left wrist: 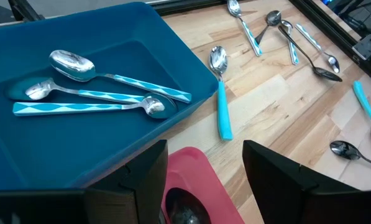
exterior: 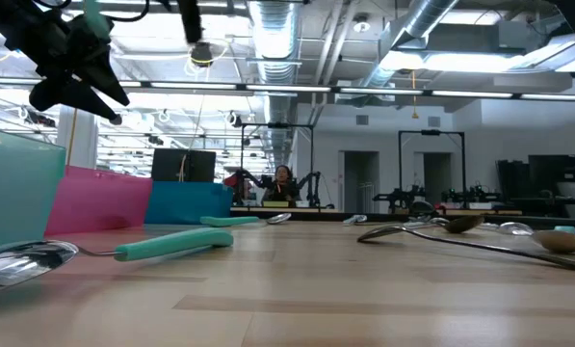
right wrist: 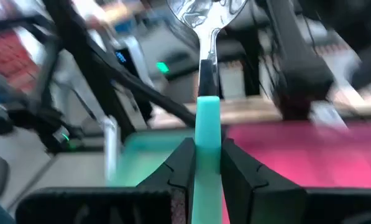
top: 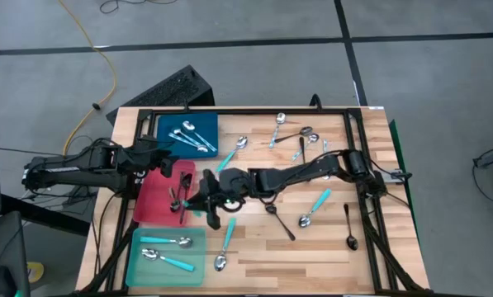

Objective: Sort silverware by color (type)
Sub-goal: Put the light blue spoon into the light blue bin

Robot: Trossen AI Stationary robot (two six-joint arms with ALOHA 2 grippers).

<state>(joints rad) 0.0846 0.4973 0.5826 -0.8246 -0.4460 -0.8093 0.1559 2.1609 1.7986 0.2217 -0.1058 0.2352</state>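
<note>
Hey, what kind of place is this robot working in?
Most likely a robotics lab or an open industrial workspace. The low view shows exposed ceiling ducts, other metal-frame rigs and a person seated far behind the wooden table.

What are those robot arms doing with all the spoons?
They are sorting spoons by kind into trays. The right gripper has its jaws shut on a silver spoon with a turquoise plastic handle, holding it near the red flat tray and the teal flat tray. The left gripper waits open over the red tray, beside the blue flat tray. Many spoons still lie on the wooden table.
</note>
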